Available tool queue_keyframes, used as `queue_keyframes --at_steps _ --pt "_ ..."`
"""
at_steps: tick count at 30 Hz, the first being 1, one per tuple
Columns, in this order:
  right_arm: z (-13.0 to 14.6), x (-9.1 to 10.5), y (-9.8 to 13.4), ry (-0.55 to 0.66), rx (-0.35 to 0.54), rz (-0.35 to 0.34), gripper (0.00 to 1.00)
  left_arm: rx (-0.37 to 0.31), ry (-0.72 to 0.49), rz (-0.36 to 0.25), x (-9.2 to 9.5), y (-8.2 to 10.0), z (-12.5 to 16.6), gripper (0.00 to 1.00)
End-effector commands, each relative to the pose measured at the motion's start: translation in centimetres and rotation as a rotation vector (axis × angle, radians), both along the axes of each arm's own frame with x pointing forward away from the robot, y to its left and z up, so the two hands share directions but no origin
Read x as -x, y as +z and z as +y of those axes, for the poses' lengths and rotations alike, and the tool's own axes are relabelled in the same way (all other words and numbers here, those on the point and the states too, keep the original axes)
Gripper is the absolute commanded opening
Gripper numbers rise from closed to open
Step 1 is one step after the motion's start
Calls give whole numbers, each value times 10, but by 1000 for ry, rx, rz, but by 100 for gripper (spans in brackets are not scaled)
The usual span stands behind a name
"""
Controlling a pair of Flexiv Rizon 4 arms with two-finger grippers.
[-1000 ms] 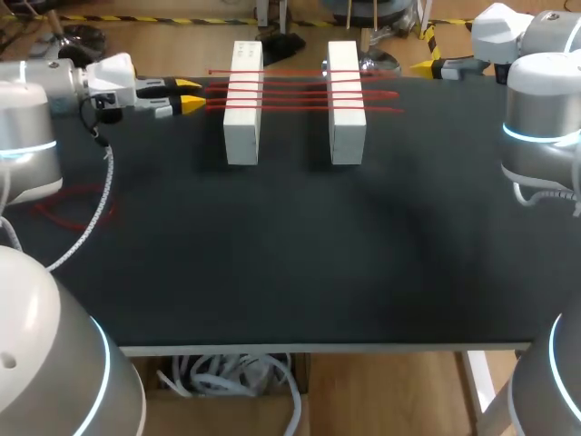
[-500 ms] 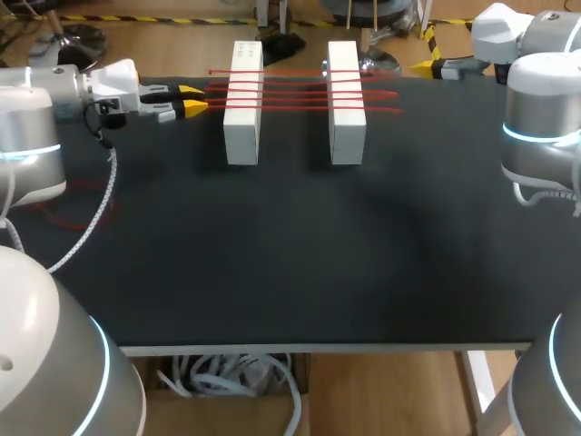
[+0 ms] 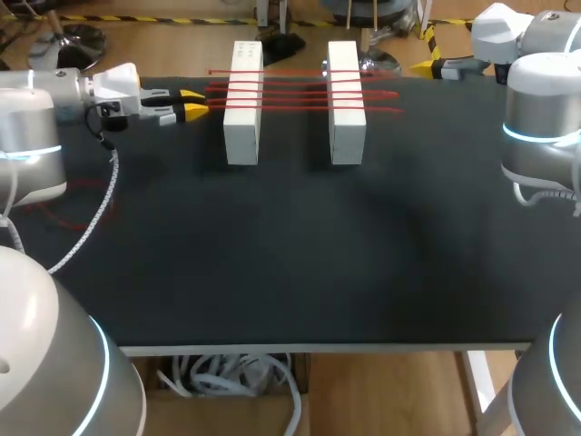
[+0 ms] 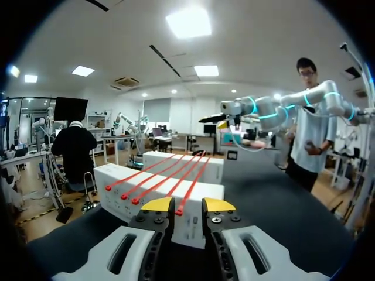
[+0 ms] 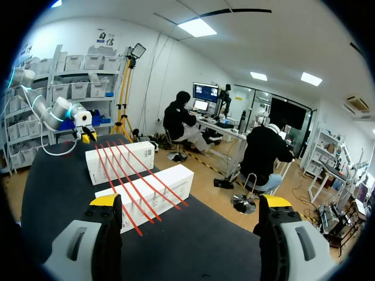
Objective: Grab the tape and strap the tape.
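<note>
Two white blocks [image 3: 242, 132] [image 3: 348, 134] stand side by side at the back of the black table [image 3: 290, 254]. Several red tape straps [image 3: 300, 94] lie stretched across both blocks. My left gripper [image 3: 193, 102] hovers level at the straps' left ends, its jaws narrowly open. In the left wrist view the tip of the nearest strap [image 4: 179, 211] sits in the gap of the gripper [image 4: 187, 205] without touching both fingers. My right gripper [image 3: 422, 65] hangs wide open at the table's back right corner. From there it looks over the blocks [image 5: 146, 196] and holds nothing [image 5: 191, 202].
A loose tangle of red tape [image 3: 71, 214] lies on the table near the left edge, under my left arm's cable. The table's middle and front are bare black surface.
My left gripper has edged right toward the strap ends and slightly nearer the front. The right arm has not moved.
</note>
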State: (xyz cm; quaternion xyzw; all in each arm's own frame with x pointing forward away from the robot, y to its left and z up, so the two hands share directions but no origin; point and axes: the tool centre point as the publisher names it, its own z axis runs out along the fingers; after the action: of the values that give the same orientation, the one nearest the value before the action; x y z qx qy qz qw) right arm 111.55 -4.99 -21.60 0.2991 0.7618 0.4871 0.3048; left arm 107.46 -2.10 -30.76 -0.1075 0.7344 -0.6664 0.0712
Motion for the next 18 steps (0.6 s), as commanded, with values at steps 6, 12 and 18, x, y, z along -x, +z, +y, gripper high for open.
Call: queue_keyframes --at_steps 6,12,18 --pt "-1 0 1 2 1 3 100 7 -8 0 -5 -6 0 22" --pt "-1 0 1 2 1 3 100 11 -11 3 -6 -8 -1 20" --pt "-1 0 1 2 1 3 100 17 -13 4 -7 -9 -3 21"
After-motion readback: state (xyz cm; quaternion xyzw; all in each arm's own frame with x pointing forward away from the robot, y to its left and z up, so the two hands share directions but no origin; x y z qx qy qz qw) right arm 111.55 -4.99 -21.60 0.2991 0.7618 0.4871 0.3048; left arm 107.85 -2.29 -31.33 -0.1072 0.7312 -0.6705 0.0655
